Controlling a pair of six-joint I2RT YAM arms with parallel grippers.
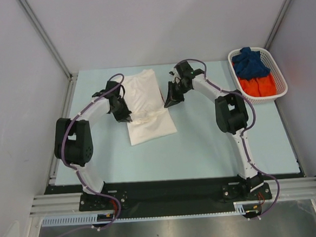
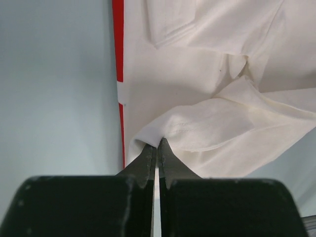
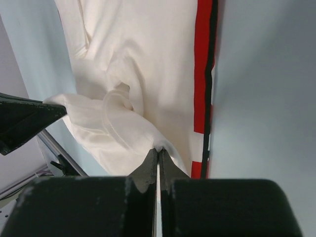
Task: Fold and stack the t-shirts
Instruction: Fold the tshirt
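Cloth of the white t-shirt [image 1: 144, 95] is pinched by left fingers [image 2: 146, 162]; right fingers [image 3: 148, 167] pinch its opposite edge.

A pale blue bench [image 1: 203, 148] filled the middle of the cell. At its far right corner sat a white plastic lattice basket [image 1: 282, 82], rectangular with rounded corners and lying wholly on the bench top. Plain grey wall panels [image 1: 168, 25] closed in the back and both sides, joined by slanting aluminium posts [image 1: 43, 34]. A black plate [image 1: 174, 196] ran along the near edge of the bench, with aluminium rails [image 1: 293, 187] at its ends. Nearer still lay a dull metal sheet [image 1: 177, 231].
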